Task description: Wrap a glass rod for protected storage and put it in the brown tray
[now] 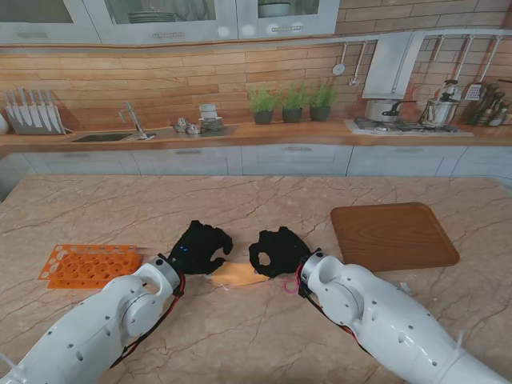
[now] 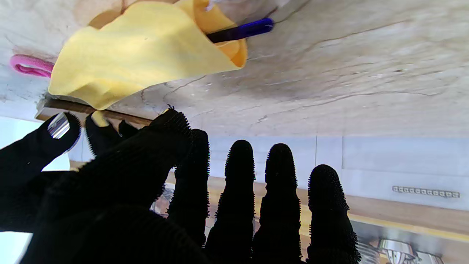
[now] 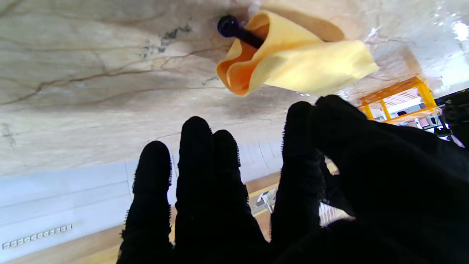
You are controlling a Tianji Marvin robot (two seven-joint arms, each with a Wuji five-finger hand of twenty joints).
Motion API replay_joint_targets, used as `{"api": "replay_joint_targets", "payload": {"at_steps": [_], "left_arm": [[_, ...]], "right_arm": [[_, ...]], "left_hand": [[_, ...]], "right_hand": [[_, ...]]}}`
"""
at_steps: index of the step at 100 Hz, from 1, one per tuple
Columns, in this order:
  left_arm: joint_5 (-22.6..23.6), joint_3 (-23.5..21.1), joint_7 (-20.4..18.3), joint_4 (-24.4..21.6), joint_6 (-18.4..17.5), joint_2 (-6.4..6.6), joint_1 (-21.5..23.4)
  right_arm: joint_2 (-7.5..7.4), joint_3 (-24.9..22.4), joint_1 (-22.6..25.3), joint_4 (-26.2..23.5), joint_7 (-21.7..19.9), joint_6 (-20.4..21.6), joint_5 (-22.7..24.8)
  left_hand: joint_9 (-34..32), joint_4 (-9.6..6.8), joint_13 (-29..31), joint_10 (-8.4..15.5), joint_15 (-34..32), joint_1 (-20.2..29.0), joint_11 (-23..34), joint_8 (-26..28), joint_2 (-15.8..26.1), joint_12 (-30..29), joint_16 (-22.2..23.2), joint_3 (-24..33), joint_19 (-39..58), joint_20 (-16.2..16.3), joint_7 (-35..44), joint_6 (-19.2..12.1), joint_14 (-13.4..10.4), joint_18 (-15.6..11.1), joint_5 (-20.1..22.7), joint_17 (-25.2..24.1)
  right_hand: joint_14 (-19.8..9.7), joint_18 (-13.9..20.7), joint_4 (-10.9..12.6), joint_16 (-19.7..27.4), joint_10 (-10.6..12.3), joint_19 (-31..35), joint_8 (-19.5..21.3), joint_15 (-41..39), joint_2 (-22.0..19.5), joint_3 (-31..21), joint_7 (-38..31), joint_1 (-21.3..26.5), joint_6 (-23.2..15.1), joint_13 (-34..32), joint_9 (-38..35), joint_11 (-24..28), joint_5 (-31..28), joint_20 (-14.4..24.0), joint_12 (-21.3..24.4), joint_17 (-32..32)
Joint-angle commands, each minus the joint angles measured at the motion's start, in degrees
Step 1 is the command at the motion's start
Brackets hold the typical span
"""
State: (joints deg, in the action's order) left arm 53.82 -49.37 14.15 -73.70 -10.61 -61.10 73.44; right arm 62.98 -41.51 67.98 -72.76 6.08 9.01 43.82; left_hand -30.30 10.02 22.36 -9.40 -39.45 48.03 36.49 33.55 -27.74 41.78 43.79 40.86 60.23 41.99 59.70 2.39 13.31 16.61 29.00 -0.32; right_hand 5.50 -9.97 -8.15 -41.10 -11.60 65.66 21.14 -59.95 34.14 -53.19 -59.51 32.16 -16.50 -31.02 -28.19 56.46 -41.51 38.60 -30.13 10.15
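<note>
A yellow cloth (image 1: 238, 274) lies folded on the marble table between my two black hands. It is loosely wrapped around a dark blue rod (image 2: 240, 31), whose rounded end (image 3: 229, 26) pokes out of the open fold. My left hand (image 1: 200, 246) hovers over the cloth's left side, fingers (image 2: 238, 183) spread and holding nothing. The right hand (image 1: 278, 250) hovers over its right side, fingers (image 3: 194, 165) loosely extended and also holding nothing. The left wrist view shows a gap between fingertips and cloth (image 3: 293, 62). The brown tray (image 1: 392, 236) sits to the right, nothing in it.
An orange tube rack (image 1: 88, 264) stands at the left, also seen as the rack (image 3: 399, 97) past the cloth. A pink band (image 1: 292, 286) lies by my right wrist, near the cloth (image 2: 146, 55). The kitchen counter runs behind the table.
</note>
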Motion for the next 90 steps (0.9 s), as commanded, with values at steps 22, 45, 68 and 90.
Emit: {"api": "replay_joint_targets", "payload": {"at_steps": [22, 45, 68, 90], "left_arm": [[-1.8, 2.5, -1.7, 0.4, 2.7, -1.64, -0.5], [-1.3, 3.9, -3.8, 0.4, 3.2, -1.2, -0.8], [-1.4, 5.7, -5.6, 1.2, 3.7, -0.92, -2.0], [-0.6, 7.0, -7.0, 1.8, 4.7, -0.54, -3.0]], "right_arm": [[1.35, 3.3, -2.5, 1.9, 0.1, -1.9, 0.7], [0.24, 3.7, -2.3, 0.4, -2.7, -3.4, 3.1], [0.21, 6.5, -3.9, 2.4, -2.1, -4.2, 4.5], [0.8, 9.1, -5.5, 4.7, -0.9, -5.9, 4.2]], "left_hand": [[0.5, 0.44, -2.5, -1.8, -0.5, -0.4, 0.6, -2.4, -0.6, 0.2, -0.9, -2.5, 2.5, 1.8, -2.4, 3.2, 1.5, 0.2, -0.6, -1.5], [0.4, -0.22, -2.5, -2.1, -0.3, -5.0, 0.2, -1.6, -1.1, -0.1, -1.5, -0.4, 2.2, 1.7, -5.5, 5.0, 1.9, 0.6, 0.6, -2.0], [0.2, -0.64, -2.3, -2.2, 0.0, -6.9, -0.1, -1.4, -0.8, -0.3, -1.7, -0.2, 1.4, 1.6, -6.7, 5.7, 2.1, 1.0, 1.3, -2.7], [-0.2, -1.56, -2.1, -2.1, 0.2, -8.7, -0.3, -0.7, -0.8, -0.5, -1.8, 0.4, 0.9, 1.5, -7.8, 4.9, 2.2, 1.0, 0.9, -3.0]], "right_hand": [[0.6, -0.3, -1.2, -1.1, -0.8, 2.7, -3.0, -3.7, 5.7, -3.2, 1.2, -5.2, 7.6, 0.2, 0.2, 2.7, 0.6, -0.1, -1.2, -0.9], [0.9, -0.4, 1.3, -1.0, -1.4, 2.8, 2.8, -2.9, 8.0, -1.4, 9.7, -6.1, 11.1, 1.9, 2.1, 1.7, -0.3, -0.5, -1.4, -1.9], [0.6, 0.2, 3.7, -1.0, -1.5, 2.8, 5.8, -2.7, 6.6, -2.1, 12.1, -7.2, 11.8, 2.5, 3.4, 1.9, 1.4, -0.4, -1.8, -1.9], [0.4, 0.8, 3.3, -1.0, -1.7, 3.6, 6.9, -3.3, 5.5, -2.1, 11.5, -6.8, 11.2, 2.5, 3.9, 2.6, 3.3, -0.4, -1.9, -1.5]]}}
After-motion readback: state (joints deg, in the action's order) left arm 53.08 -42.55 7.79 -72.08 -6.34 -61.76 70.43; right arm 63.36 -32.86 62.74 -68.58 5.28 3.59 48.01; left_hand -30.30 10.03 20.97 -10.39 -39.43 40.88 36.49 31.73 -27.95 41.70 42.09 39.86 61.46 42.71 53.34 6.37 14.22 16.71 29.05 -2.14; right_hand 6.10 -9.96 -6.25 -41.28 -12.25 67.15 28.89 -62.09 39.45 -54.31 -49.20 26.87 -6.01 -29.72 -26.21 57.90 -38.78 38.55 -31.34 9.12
